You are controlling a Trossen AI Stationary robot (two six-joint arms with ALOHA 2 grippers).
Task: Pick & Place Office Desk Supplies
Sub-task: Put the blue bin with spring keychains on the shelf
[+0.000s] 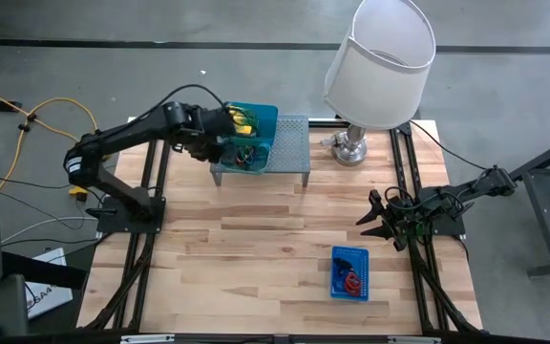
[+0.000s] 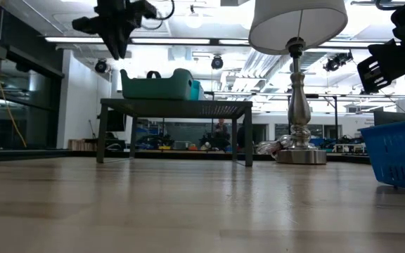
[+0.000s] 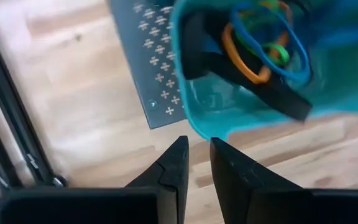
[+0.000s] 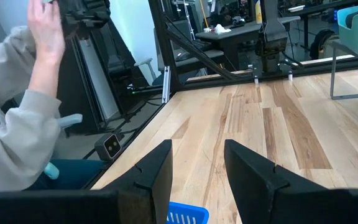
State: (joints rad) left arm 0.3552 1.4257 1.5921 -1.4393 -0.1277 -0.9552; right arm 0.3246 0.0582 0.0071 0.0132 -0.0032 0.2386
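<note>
- The teal plastic trays (image 1: 256, 134) stand on the grey perforated metal riser shelf (image 1: 292, 143), on its left half, near the desk's far edge. In the high view they read as two open-topped bins side by side; the low view shows them upright, with one corner past the shelf's edge in the left wrist view.
- Yellow-green blocks (image 1: 243, 118) lie in the farther tray.
- Loose band loops (image 3: 263, 37), blue, orange and green, lie tangled in the nearer tray, with a black strip across them.
- The blue mesh basket (image 1: 349, 271) sits flat on the desk near its front edge, right of centre, holding red and dark band loops (image 1: 352, 281).
</note>
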